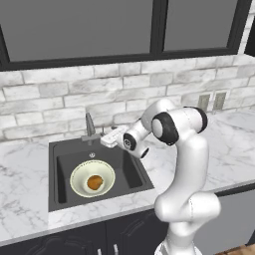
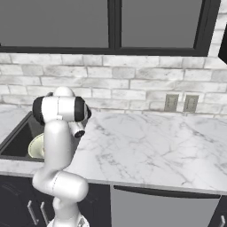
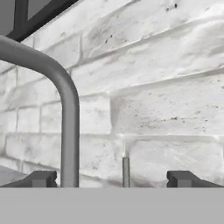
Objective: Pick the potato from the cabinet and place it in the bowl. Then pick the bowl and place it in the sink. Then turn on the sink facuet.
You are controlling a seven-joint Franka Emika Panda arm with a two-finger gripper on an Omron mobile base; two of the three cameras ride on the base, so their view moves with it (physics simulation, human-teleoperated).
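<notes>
The pale bowl (image 1: 79, 177) sits inside the black sink (image 1: 62, 164), and the orange-brown potato (image 1: 94, 182) lies in it. Behind the basin rises the grey faucet (image 1: 90, 124). My gripper (image 1: 105, 135) hovers just right of the faucet, above the sink's back edge, pointing at the brick wall. In the hand view the gripper (image 3: 113, 179) is open and holds nothing. The curved spout (image 3: 65, 96) stands close by its left fingertip (image 3: 41, 178), with a thin grey lever (image 3: 126, 170) between the tips. The bowl's rim (image 2: 35, 146) peeks from behind my arm. The cabinet is in view.
White marble counter (image 1: 224, 144) stretches to the right of the sink. A brick backsplash (image 1: 60, 94) runs behind it, with two wall outlets (image 1: 211, 101) at the right and dark window frames (image 1: 159, 25) above. Dark cabinet doors (image 1: 119, 234) lie below the counter.
</notes>
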